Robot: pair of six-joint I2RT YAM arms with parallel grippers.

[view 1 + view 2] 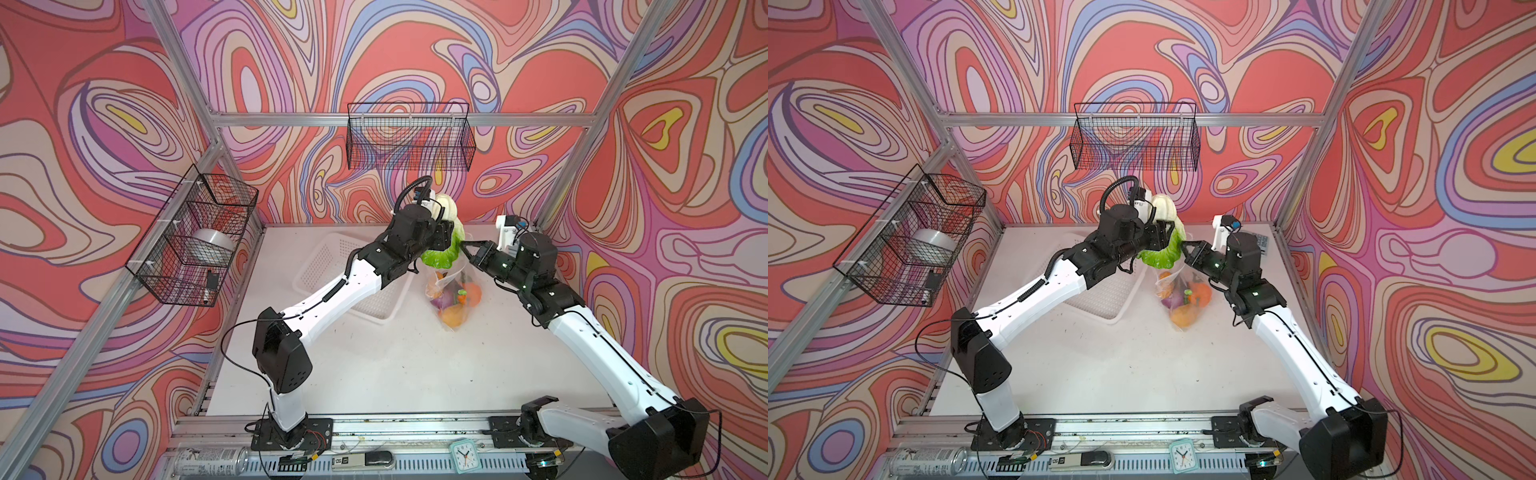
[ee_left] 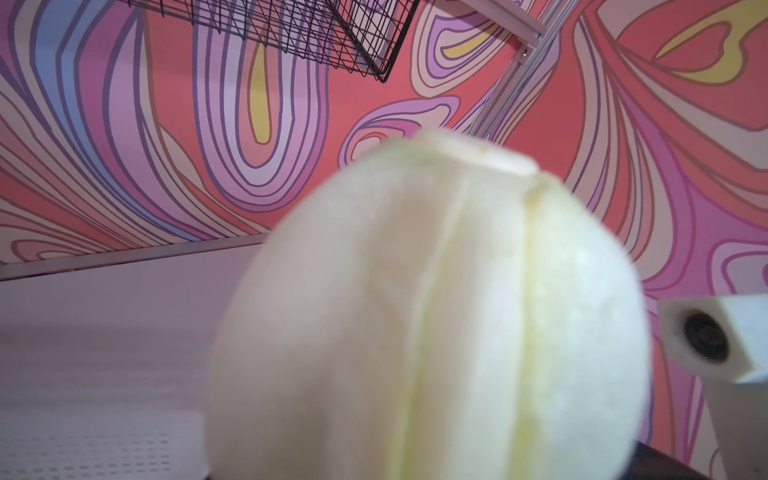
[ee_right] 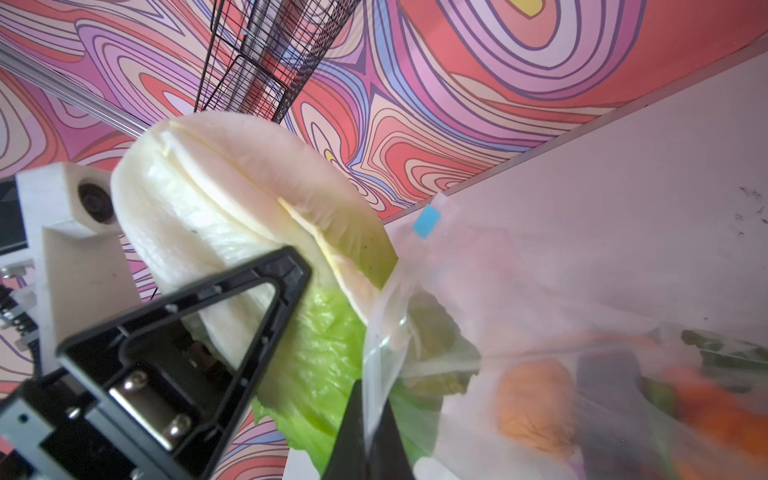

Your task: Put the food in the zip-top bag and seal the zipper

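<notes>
My left gripper holds the napa cabbage, white stem end up and green leaves pointing down. The cabbage fills the left wrist view and hides the jaws there. Its leafy end hangs at the mouth of the zip-top bag, which hangs down to the table. My right gripper is shut on the bag's mouth edge and holds it up. The zipper's light-blue slider sits at the far end of the mouth. Inside the bag lie an orange pumpkin, a purple onion and other food.
The white perforated basket lies on the table under my left arm. A black wire basket hangs on the back wall and another on the left wall. A can and a small clock rest on the front rail.
</notes>
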